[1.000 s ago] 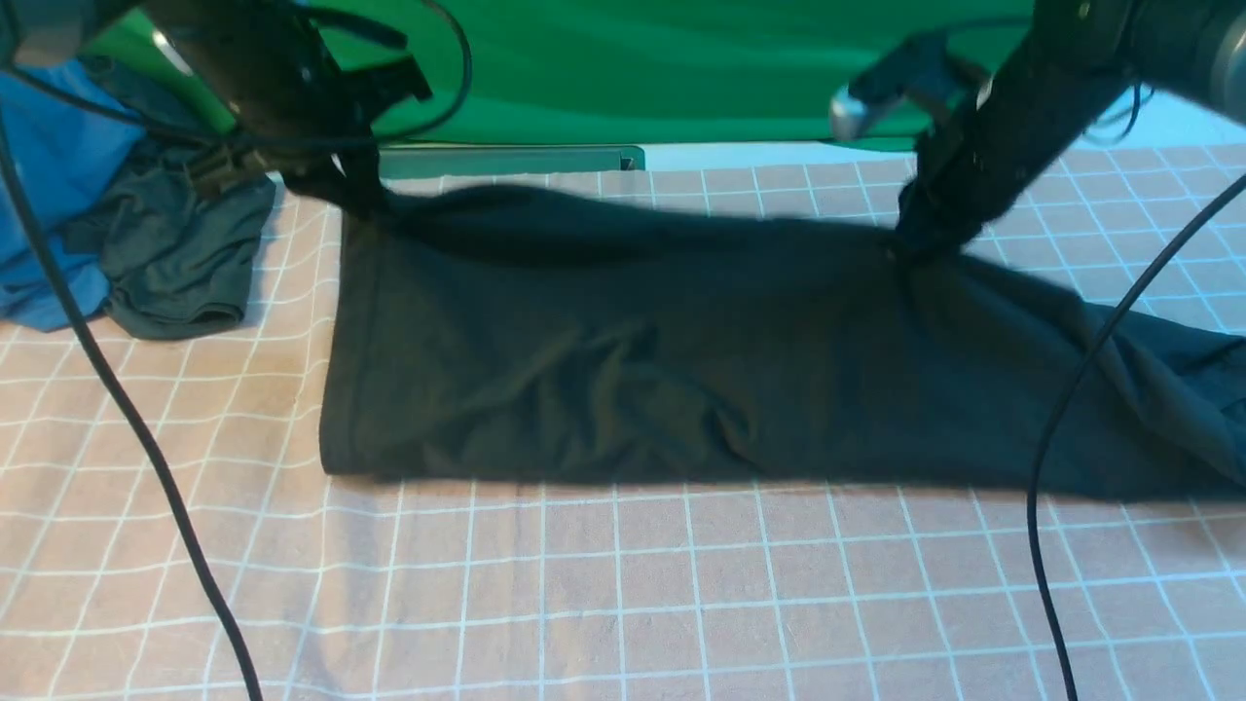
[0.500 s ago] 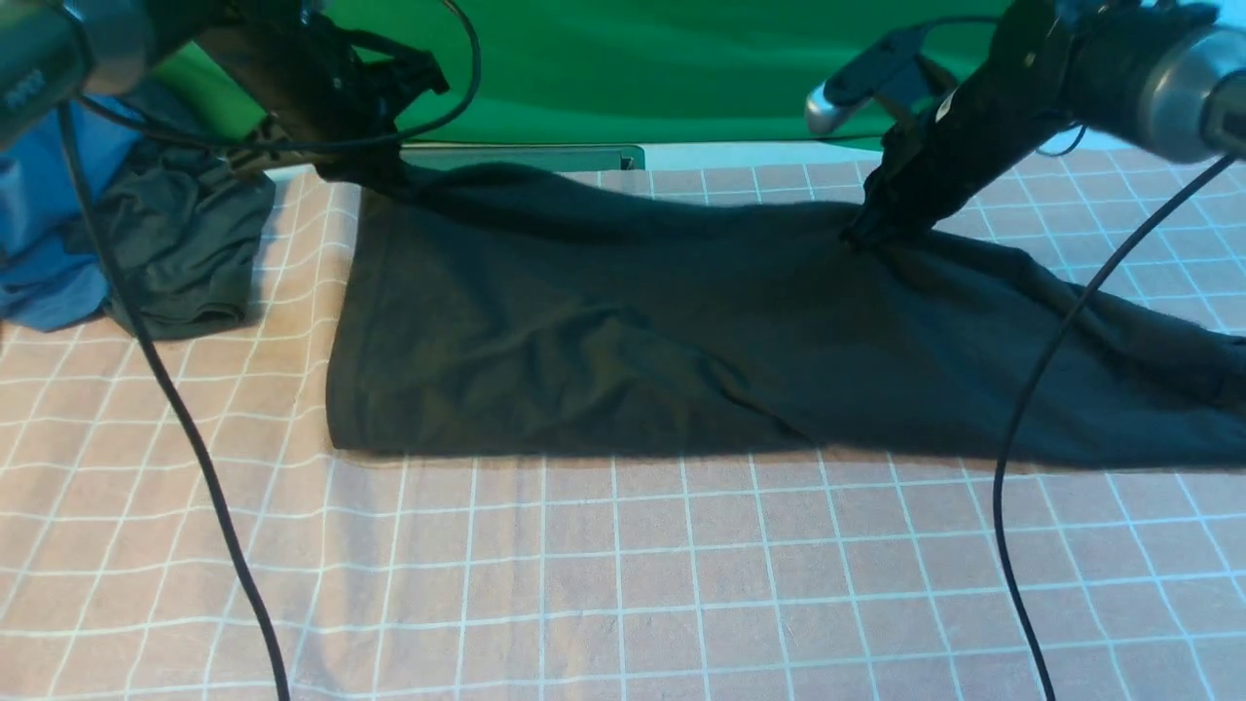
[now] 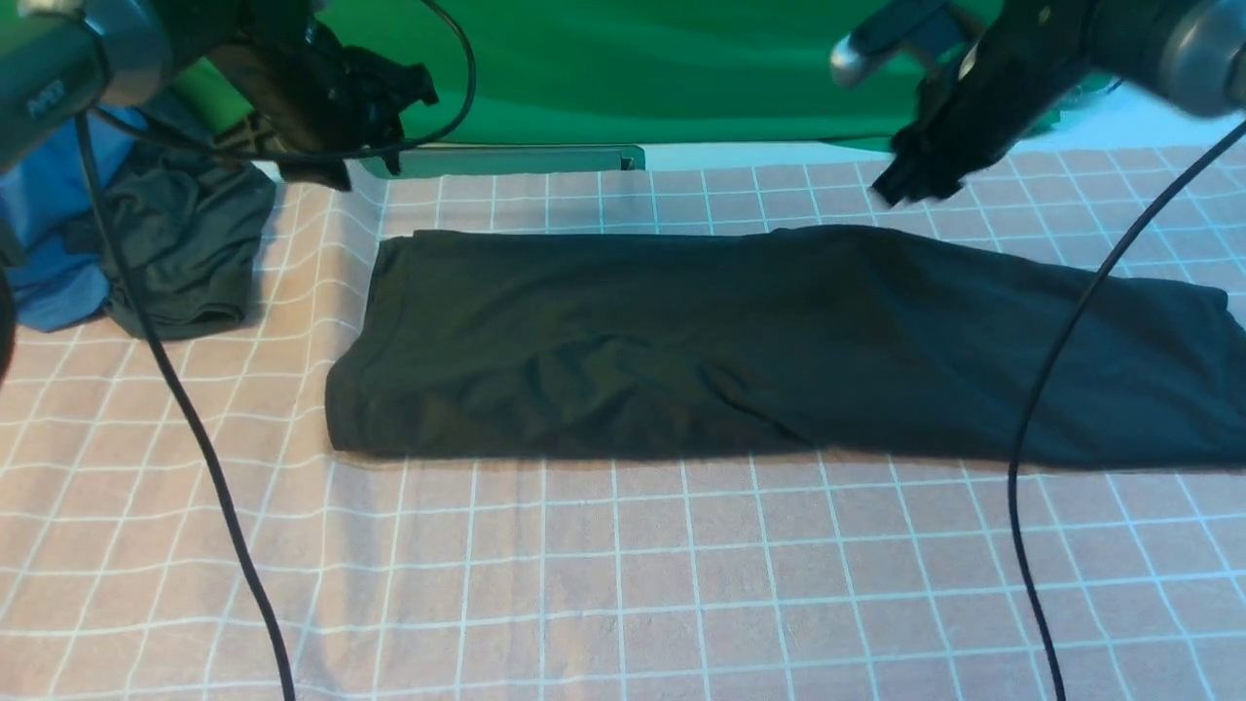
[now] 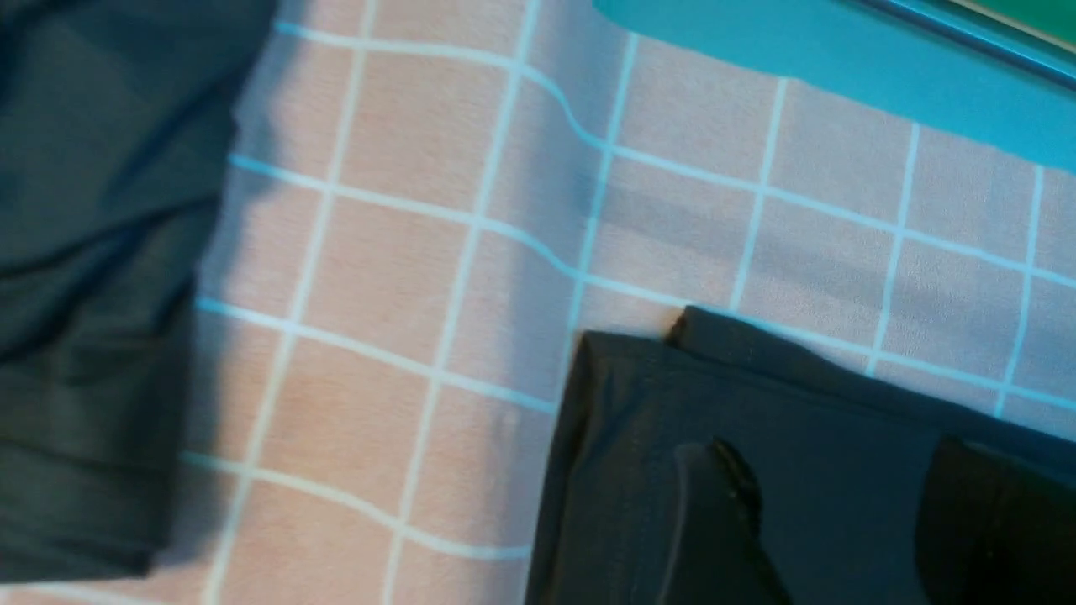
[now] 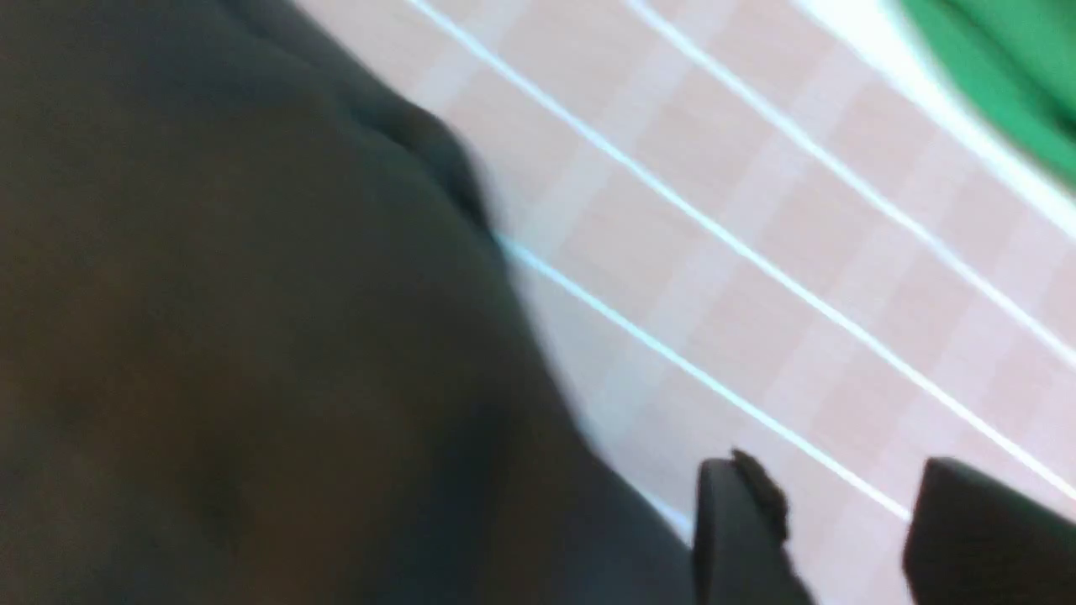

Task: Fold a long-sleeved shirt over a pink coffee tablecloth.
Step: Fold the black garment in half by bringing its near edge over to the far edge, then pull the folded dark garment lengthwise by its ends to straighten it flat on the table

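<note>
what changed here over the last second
Both let go: the left gripper and right gripper opened and rose off the long-sleeved shirt, whose lifted far edge dropped flat onto the pink tablecloth. The shirt's near fold, the dark grey garment and the blue cloth stayed put.

Left arm [image 3: 302, 88]: black links, silver-grey joint housing [image 3: 68, 73] with faint lettering; left cable [image 3: 195, 428] thin, black, looping. Right arm [image 3: 993, 107]: black links, silver cylinder joint [image 3: 1202, 49], silver-tipped bracket [image 3: 861, 54]; right cable [image 3: 1012, 467] black. Left gripper [image 4: 841, 521], right gripper [image 5: 841, 538]: matte black blocky fingers [image 4: 714, 521].
</note>
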You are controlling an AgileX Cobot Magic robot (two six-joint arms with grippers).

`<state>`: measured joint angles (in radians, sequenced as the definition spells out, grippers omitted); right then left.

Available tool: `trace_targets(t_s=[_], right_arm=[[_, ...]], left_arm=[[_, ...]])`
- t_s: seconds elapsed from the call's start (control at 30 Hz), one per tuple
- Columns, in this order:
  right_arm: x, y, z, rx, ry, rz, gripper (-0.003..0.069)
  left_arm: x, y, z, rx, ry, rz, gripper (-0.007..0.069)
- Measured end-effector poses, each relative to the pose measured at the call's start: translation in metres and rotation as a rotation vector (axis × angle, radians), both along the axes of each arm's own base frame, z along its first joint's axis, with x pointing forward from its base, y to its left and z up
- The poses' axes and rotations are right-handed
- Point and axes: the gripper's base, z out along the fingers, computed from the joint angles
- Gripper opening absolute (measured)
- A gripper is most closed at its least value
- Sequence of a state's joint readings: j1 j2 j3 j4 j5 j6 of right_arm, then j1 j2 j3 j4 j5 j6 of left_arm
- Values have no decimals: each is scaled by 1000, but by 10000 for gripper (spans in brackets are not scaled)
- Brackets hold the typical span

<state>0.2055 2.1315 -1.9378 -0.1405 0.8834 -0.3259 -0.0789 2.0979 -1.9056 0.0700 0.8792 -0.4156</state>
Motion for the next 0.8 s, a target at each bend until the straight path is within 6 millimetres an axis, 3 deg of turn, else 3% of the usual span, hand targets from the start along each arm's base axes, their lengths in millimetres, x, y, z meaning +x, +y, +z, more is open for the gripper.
trace_targets(t_s=[0.07,0.17,0.23,0.37,0.53,0.57,0.63,0.7,0.73,0.8], right_arm=[[-9,-10,22,-20,6,-46,185],[-27,-35,48,-14,61,-141,53],[-37,-58,56,8,123,-214,35],[-53,-101,54,142,197,-331,34],[-90,-149,30,251,332,-479,34],[-92,-151,27,254,346,-485,36],[-106,-167,12,266,409,-543,52],[-113,-176,-1,272,439,-576,87],[-118,-183,-12,277,450,-601,144],[-119,-189,-19,275,435,-618,195]], left_arm=[[-9,-1,16,1,9,-39,269],[-28,-8,42,-45,25,-132,84],[-41,-12,53,-91,28,-173,31],[-68,-19,50,-142,70,-210,11],[-110,-37,13,-141,142,-255,11],[-111,-38,11,-140,145,-257,11],[-122,-47,-11,-138,179,-273,11],[-124,-50,-26,-135,198,-273,11],[-124,-52,-42,-135,214,-269,11],[-122,-53,-50,-133,228,-266,11]])
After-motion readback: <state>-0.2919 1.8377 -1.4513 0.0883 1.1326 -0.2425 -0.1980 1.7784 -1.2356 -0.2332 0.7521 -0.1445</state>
